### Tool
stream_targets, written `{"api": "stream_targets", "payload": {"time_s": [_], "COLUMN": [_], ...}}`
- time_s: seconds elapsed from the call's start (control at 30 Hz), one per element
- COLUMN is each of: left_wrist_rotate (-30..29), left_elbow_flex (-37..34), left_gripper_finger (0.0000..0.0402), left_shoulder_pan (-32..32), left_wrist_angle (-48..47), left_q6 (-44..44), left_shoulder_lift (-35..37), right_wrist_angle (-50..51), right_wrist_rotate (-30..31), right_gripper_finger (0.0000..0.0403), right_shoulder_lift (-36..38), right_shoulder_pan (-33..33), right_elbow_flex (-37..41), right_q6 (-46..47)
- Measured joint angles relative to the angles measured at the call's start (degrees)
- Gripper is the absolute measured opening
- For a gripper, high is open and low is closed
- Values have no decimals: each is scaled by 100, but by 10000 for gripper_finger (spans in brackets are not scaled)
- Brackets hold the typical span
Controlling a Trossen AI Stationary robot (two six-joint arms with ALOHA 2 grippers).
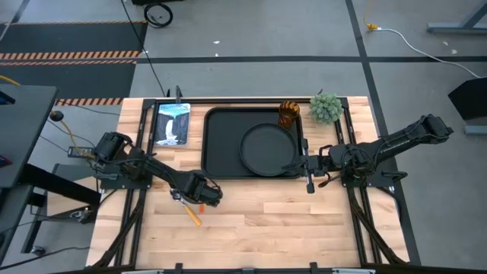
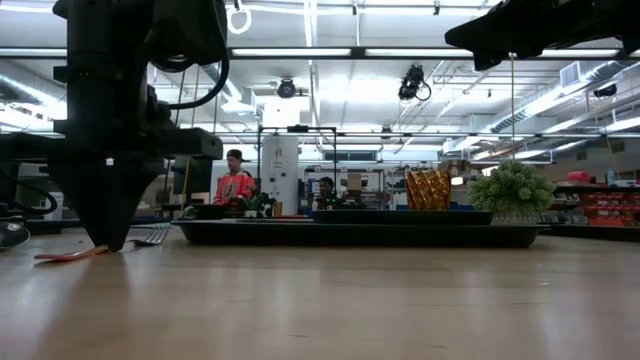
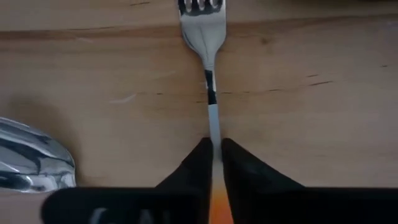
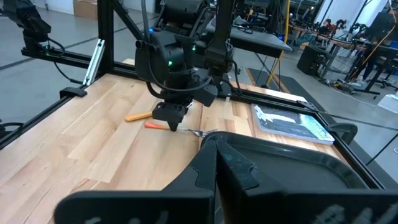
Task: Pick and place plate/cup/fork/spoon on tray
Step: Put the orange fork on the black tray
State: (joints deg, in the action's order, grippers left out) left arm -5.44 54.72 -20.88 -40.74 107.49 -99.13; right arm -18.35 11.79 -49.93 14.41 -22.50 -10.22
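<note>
The plate (image 1: pixel 268 148) and cup (image 1: pixel 288 113) are found placed on the tray (image 1: pixel 221 144), while the fork (image 3: pixel 207 43) is clamped at its neck by the left gripper (image 3: pixel 213 149) on the table beside the spoon (image 3: pixel 34 163); the right gripper (image 4: pixel 216 149), fingers closed and empty, is held at the tray's edge.

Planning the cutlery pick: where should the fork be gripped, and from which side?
Grip the fork on its thin neck near the orange handle, from straight above. It lies flat on the table, so fingers must straddle its narrow shaft, as the left end effector does, clear of the spoon.
</note>
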Motion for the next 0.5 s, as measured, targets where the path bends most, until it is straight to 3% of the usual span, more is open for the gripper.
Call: {"api": "stream_targets", "payload": {"time_s": [0.13, 0.5], "left_wrist_rotate": [-17, 155], "left_elbow_flex": [7, 11], "left_gripper_finger": [11, 17], "left_shoulder_pan": [0, 7], "left_wrist_angle": [8, -61], "left_q6": [-72, -237], "left_shoulder_lift": [4, 15], "right_wrist_angle": [0, 2], "right_wrist_rotate": [0, 0], "right_gripper_finger": [9, 9], "right_shoulder_lift": [-1, 0], "right_shoulder_pan": [-1, -2], "right_elbow_flex": [0, 0], "right_q6": [0, 0]}}
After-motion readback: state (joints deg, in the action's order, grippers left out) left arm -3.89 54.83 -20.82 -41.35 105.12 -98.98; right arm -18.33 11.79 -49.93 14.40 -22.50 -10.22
